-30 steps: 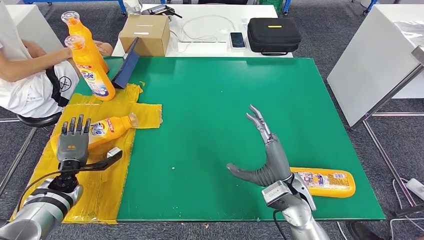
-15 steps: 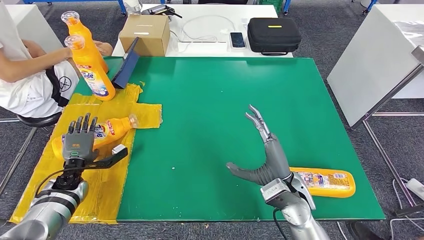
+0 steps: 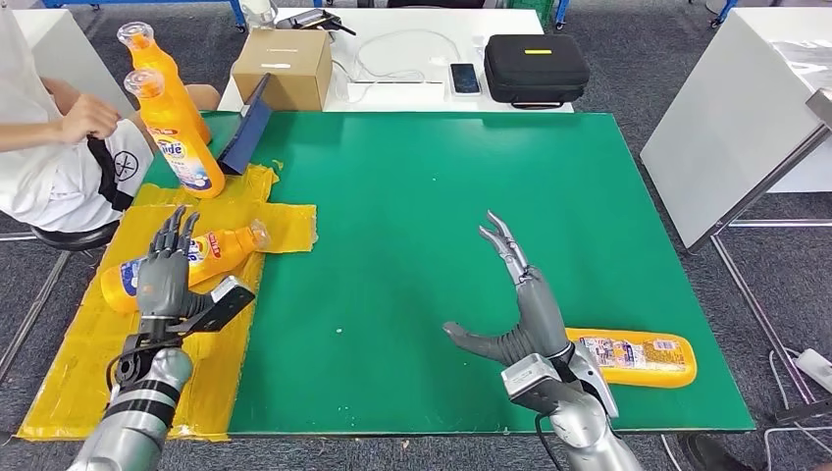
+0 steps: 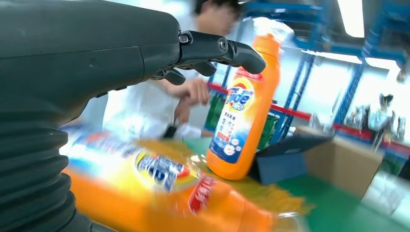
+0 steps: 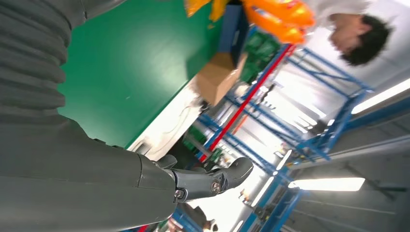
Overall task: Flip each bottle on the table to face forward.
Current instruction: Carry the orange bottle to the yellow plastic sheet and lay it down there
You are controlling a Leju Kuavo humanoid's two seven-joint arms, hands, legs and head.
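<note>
The left hand (image 3: pixel 165 278), fingers spread and empty, hovers over a lying bottle (image 3: pixel 218 248). The right hand (image 3: pixel 520 304) is spread empty above the green surface (image 3: pixel 412 196), beside another lying bottle (image 3: pixel 638 356).

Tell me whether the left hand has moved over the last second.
Yes. The left hand has shifted right along the lying bottle on the yellow sheet, toward the green mat, turning its fingers rightward.

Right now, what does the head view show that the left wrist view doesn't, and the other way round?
Head view alone: the open right hand over the green mat, and an orange bottle lying by the near right edge. Left wrist view alone: blue shelving behind the seated person. Both: the left hand above the lying orange bottle on yellow sheeting, plus the upright orange Tide bottle.
</note>
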